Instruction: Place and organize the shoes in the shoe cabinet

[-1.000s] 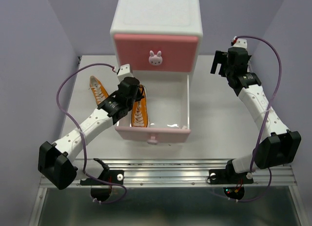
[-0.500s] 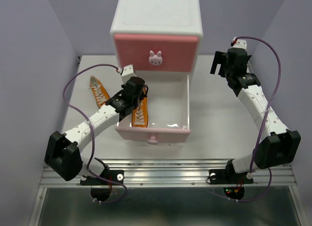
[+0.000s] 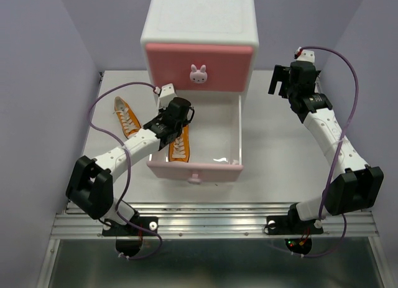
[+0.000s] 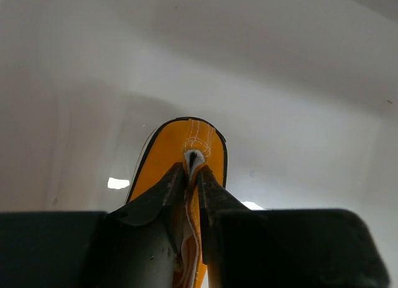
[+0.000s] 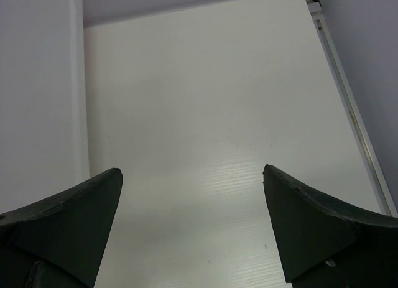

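The white shoe cabinet (image 3: 199, 27) stands at the back, its upper pink drawer closed and its paler lower drawer (image 3: 211, 171) pulled out toward me. One orange shoe (image 3: 179, 146) lies inside that drawer along its left side, toe toward me. My left gripper (image 3: 180, 125) reaches into the drawer over its heel. In the left wrist view the gripper (image 4: 193, 168) pinches the heel edge of the orange shoe (image 4: 163, 158) above the white drawer floor. A second orange shoe (image 3: 126, 117) lies on the table left of the drawer. My right gripper (image 3: 280, 84) (image 5: 193, 176) hangs open and empty right of the cabinet. The black shoes are out of view.
The white drawer floor (image 3: 217, 129) right of the shoe holds nothing else. Lilac walls close in the table on the left, right and back. The cabinet's side wall (image 5: 37, 89) is close on the left of my right gripper. A metal rail (image 3: 211, 216) runs along the near edge.
My left arm has swung right and further over the drawer, bringing the orange shoe's heel deeper inside. The right arm has not moved.
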`<state>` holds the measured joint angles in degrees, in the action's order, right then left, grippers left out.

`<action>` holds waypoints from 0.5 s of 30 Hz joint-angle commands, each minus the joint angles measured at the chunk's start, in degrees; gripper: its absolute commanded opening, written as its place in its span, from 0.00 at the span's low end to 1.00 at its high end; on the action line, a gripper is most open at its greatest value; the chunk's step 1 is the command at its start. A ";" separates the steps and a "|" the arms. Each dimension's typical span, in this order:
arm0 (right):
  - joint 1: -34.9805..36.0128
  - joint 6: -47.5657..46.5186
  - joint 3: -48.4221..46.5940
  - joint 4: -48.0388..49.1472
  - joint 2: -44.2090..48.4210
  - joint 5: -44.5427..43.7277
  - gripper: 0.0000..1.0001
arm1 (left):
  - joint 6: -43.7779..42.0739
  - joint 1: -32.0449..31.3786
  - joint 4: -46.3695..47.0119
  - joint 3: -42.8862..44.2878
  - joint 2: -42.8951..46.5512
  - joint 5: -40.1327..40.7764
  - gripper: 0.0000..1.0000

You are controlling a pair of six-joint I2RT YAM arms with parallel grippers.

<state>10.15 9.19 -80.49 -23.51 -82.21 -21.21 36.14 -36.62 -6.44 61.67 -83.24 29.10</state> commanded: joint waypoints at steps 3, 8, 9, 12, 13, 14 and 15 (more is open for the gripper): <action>-0.22 -1.63 -0.99 3.29 1.09 -0.68 1.00 | 1.04 -0.12 -1.65 2.67 -1.04 1.13 0.28; -0.22 -1.46 -0.81 3.29 1.70 -0.58 1.00 | 1.92 -0.12 -2.88 3.19 -0.34 2.80 0.49; -0.22 -1.28 -0.72 3.29 1.88 -0.50 1.00 | 1.92 -0.12 -3.05 3.37 0.18 2.89 0.53; -0.22 -1.10 -0.64 3.29 2.15 -0.50 1.00 | 1.30 -0.12 -3.58 4.24 1.06 2.80 0.57; -0.22 -1.19 -0.55 3.29 2.23 -0.41 1.00 | 1.30 -0.12 -3.84 4.42 1.41 2.89 0.58; -0.22 -0.93 -0.63 3.21 2.32 -0.32 1.00 | 1.13 -0.12 -4.02 4.60 2.20 2.89 0.59; -0.22 -0.93 -0.55 3.29 2.50 -0.23 1.00 | 0.69 -0.12 -4.02 4.77 2.82 2.80 0.59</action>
<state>10.15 8.60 -80.49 -23.07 -82.21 -21.19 37.60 -36.67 -9.52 63.26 -84.05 30.28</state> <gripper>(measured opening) 0.998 0.584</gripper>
